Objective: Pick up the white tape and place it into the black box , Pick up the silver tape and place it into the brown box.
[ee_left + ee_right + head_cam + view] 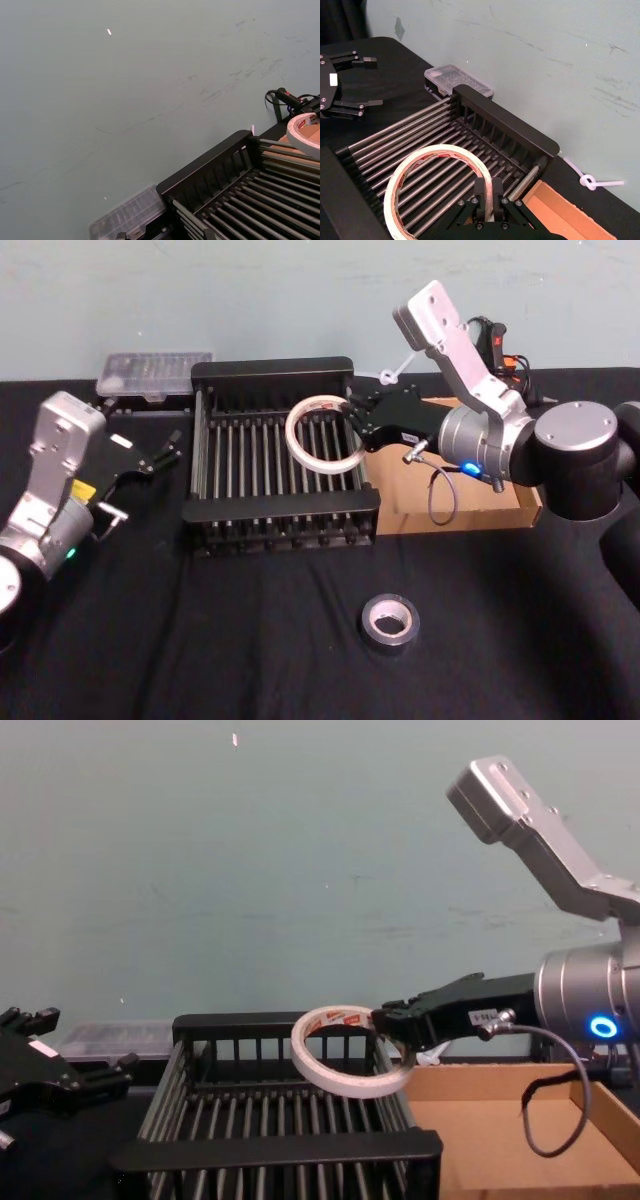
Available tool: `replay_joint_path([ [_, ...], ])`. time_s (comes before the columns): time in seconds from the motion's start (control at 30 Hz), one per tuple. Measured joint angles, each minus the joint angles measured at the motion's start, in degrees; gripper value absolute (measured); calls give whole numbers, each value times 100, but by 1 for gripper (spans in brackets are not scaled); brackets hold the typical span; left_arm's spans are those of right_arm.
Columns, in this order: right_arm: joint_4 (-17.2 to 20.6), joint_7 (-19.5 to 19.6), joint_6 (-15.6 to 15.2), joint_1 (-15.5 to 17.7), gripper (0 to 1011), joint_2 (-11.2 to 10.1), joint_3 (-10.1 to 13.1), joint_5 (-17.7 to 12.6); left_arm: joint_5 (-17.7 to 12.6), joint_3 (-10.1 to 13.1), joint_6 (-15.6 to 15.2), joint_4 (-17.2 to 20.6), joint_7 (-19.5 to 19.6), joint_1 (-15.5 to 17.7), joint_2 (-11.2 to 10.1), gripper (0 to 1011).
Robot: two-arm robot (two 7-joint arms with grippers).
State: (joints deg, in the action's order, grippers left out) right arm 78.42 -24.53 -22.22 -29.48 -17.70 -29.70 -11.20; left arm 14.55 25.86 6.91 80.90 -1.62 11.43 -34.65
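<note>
My right end effector point(352, 420) pinches the white tape point(325, 435) above the black box point(280, 508); my left end effector point(160, 452) is spread beside it.

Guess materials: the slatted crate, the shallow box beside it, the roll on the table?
Black box: looks like moulded plastic, matte rims, slightly glossy bars. Brown box: plain cardboard, dull tan, raw-cut wall edges. Silver tape: dark band, grey-silver face, likely duct-type tape, unsure.
</note>
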Motion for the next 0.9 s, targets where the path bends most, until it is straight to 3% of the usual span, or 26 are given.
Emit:
replay_joint_path([
  [0.23,10,3,-4,10,96,-8,7,-9,0,0,0,0,0,0,0,1001],
  [0.67,18,7,-10,16,451,-15,15,-18,0,0,0,0,0,0,0,1002],
  [0.7,20,6,-11,17,521,-15,16,-19,0,0,0,0,0,0,0,1001],
  [0.87,22,6,-11,19,653,-18,16,-22,0,0,0,0,0,0,0,1001],
  [0.9,22,6,-11,20,720,-18,16,-23,0,0,0,0,0,0,0,1001],
])
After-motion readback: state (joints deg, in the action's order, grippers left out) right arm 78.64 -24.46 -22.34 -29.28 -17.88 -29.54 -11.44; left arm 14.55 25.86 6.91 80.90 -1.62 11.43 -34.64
